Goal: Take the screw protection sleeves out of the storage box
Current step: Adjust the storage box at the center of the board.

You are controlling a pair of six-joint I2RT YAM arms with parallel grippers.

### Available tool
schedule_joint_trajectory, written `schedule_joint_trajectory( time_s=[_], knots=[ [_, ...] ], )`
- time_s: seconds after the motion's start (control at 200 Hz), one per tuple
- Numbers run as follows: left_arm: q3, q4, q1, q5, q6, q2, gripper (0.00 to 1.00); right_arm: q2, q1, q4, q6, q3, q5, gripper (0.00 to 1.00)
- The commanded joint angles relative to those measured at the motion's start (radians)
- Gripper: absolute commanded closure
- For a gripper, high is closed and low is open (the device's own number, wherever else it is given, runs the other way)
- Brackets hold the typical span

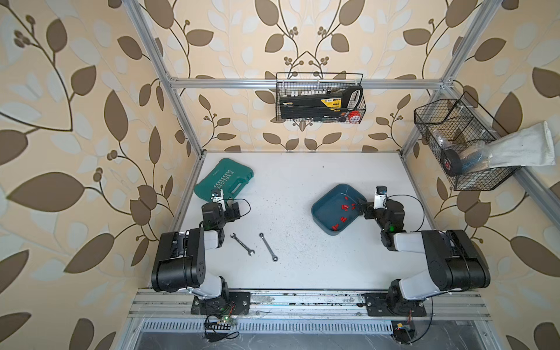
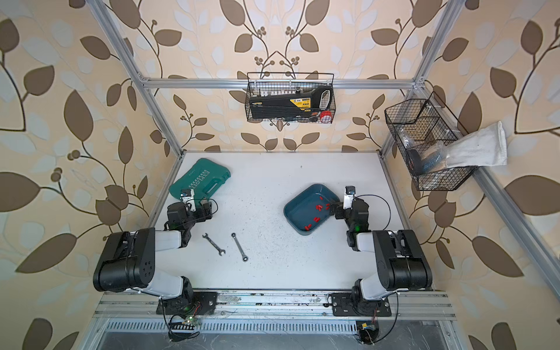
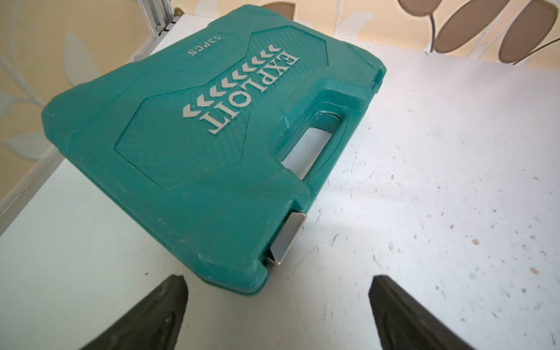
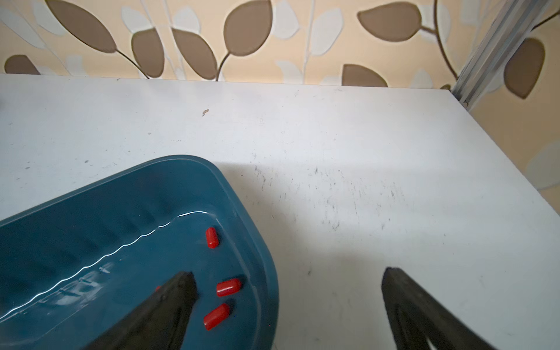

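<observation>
The storage box [image 1: 328, 209] [image 2: 303, 209] [image 4: 91, 230] is a shallow teal-blue tray on the right half of the table. Several red screw protection sleeves [image 1: 345, 208] [image 2: 318, 208] lie loose along its right side. In the right wrist view three sleeves [image 4: 228, 287] show near the box's rounded corner. My right gripper [image 1: 362, 207] [image 2: 335, 209] [image 4: 288, 277] is open and straddles the box's right wall, with one finger [image 4: 178, 291] inside and the other outside over the table. It holds nothing. My left gripper [image 1: 231, 207] [image 2: 206, 207] [image 3: 278, 280] is open and empty, far from the box.
A green EXPLOIT tool case [image 1: 224, 178] [image 3: 181, 145] lies at the back left, just ahead of the left gripper. Two wrenches [image 1: 241, 244] [image 1: 268, 247] lie on the table in front of centre. Black wire baskets [image 1: 319, 97] [image 1: 463, 145] hang on the frame at the back and right.
</observation>
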Motion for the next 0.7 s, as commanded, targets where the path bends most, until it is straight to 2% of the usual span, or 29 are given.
schedule_joint_trajectory(
  time_s=[0.0,0.48,0.61,0.695],
  knots=[
    [0.025,0.011,-0.01,-0.01,-0.007,0.001,0.01,0.006,-0.003,-0.004,0.004,0.008,-0.014,0.01],
    [0.026,0.009,-0.01,-0.01,-0.006,0.002,0.01,0.011,-0.003,-0.003,0.004,0.01,-0.013,0.01],
    [0.022,0.016,-0.011,-0.012,-0.007,-0.005,0.01,-0.005,-0.006,0.008,0.026,-0.002,0.032,0.01],
    [0.106,-0.172,-0.007,-0.054,-0.032,-0.045,0.01,-0.074,-0.015,-0.087,0.043,0.02,0.058,0.01]
  ],
)
